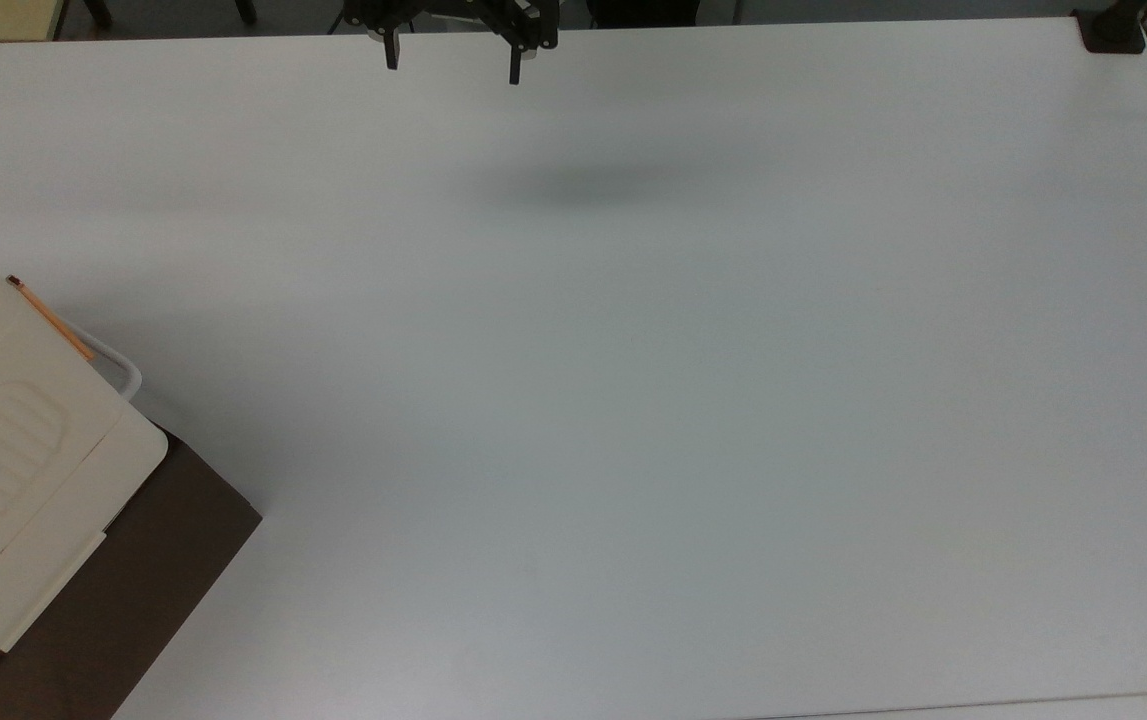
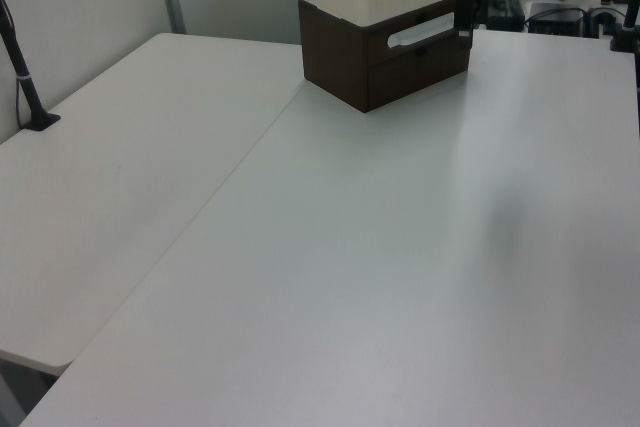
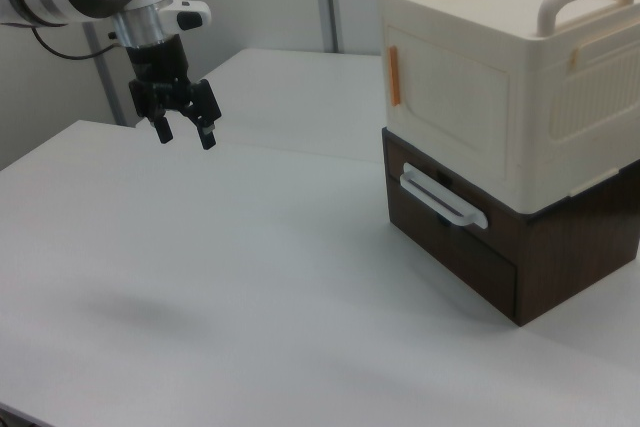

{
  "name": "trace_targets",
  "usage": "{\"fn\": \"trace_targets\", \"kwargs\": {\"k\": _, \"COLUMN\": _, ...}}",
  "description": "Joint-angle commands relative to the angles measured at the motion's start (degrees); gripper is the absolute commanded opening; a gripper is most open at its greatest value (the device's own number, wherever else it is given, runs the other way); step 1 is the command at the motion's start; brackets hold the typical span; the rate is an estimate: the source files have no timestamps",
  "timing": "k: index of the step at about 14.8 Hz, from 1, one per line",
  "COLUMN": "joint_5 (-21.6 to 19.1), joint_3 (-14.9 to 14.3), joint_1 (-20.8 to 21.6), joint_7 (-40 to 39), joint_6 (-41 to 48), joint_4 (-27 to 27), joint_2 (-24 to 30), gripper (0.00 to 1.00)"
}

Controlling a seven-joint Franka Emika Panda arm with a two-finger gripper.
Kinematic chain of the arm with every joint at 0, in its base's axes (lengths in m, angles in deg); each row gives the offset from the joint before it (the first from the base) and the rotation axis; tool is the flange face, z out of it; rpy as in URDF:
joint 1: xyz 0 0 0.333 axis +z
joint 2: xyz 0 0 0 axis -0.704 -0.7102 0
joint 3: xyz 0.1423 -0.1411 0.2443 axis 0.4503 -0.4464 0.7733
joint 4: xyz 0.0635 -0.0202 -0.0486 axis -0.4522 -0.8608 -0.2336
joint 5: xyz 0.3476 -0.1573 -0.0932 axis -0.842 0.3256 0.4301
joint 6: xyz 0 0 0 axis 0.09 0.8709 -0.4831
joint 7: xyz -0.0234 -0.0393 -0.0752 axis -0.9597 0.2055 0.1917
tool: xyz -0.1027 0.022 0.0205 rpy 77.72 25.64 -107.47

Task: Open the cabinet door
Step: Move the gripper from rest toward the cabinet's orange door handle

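Right view, left to right. Top left: white arm with dark joint rings, ending in black pincer (image 3: 185,134), two slim fingers spread apart, gripping nothing, touching nothing, hanging above bare matte white surface (image 3: 250,297). Soft shadow blob on surface below. Well apart, on the right view's right: cabinet (image 3: 510,77), cream-white smooth plastic box, rounded corners, two looped rails on top, ribbed panel on its right side. Cabinet door (image 3: 455,97) shut flush in the front face, slightly raised rounded rectangle; slim orange bar handle (image 3: 394,77) upright at its left edge. Cabinet stacked on dark brown wood-grain drawer box (image 3: 470,247), flat-faced, with white rounded rail handle (image 3: 442,198) across the upper drawer.

Top view: cabinet at the top view's lower left, grooved recess in top, orange strip at its upper edge; brown slab showing beneath. Pincer at top edge, centre-left, fingers parted, dark shadow under it.

Left view: cabinet at top centre, orange strip vertical on front; one black pincer finger (image 2: 464,17) hanging just right of it in frame.
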Motion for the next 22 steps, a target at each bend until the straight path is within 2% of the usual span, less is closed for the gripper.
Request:
{"fn": "trace_targets", "kwargs": {"k": 1, "joint_5": 1.1, "joint_3": -0.1, "joint_1": 0.3, "joint_7": 0.7, "joint_6": 1.1, "joint_4": -0.4, "joint_2": 0.9, "gripper": 1.0}}
{"fn": "trace_targets", "kwargs": {"k": 13, "joint_5": 1.0, "joint_3": -0.4, "joint_1": -0.7, "joint_7": 0.9, "joint_6": 0.0, "joint_4": 0.9, "joint_2": -0.2, "gripper": 1.0}}
{"fn": "trace_targets", "kwargs": {"k": 17, "joint_5": 0.3, "joint_3": -0.4, "joint_1": -6.5, "joint_7": 1.6, "joint_6": -1.5, "joint_4": 6.1, "joint_2": -4.2, "gripper": 1.0}}
{"fn": "trace_targets", "kwargs": {"k": 20, "joint_5": 0.3, "joint_3": -0.4, "joint_1": -11.4, "joint_7": 5.4, "joint_6": -12.2, "joint_4": 6.4, "joint_2": -5.6, "gripper": 1.0}}
{"fn": "trace_targets", "kwargs": {"k": 22, "joint_5": 1.1, "joint_3": -0.5, "joint_1": -12.6, "joint_7": 9.5, "joint_6": -16.5, "joint_4": 6.4, "joint_2": -6.8, "gripper": 1.0}}
